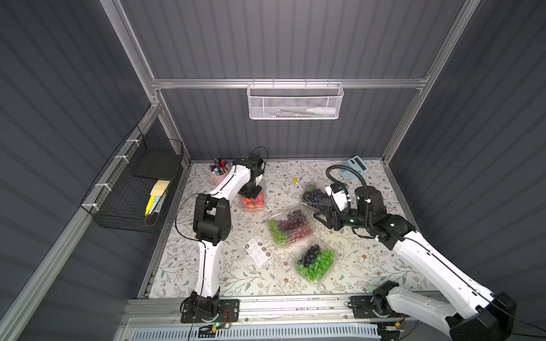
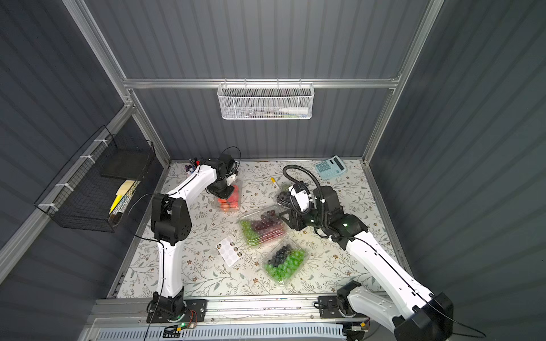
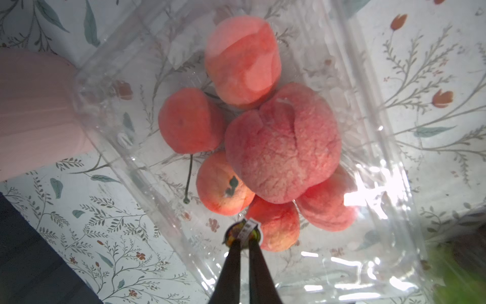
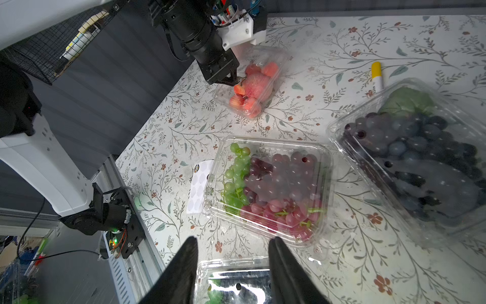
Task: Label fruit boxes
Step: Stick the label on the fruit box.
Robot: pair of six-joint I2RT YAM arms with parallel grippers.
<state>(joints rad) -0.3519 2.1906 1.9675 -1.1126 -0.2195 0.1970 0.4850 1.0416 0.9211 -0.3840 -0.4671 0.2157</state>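
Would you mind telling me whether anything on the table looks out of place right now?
One yellow-capped marker lies loose on the table by the blueberry box, while the other markers stand in the pink cup at the far corner. Nothing looks spilled or damaged.

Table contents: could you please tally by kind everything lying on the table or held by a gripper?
Clear fruit boxes: 4 (red fruit box, blueberry box, green and red grape box, green grape and dark berry box)
Sticker sheet: 1
Sticker in left gripper: 1
Calculator: 1
Yellow-capped marker: 1
Cup of pens: 1
Total: 9
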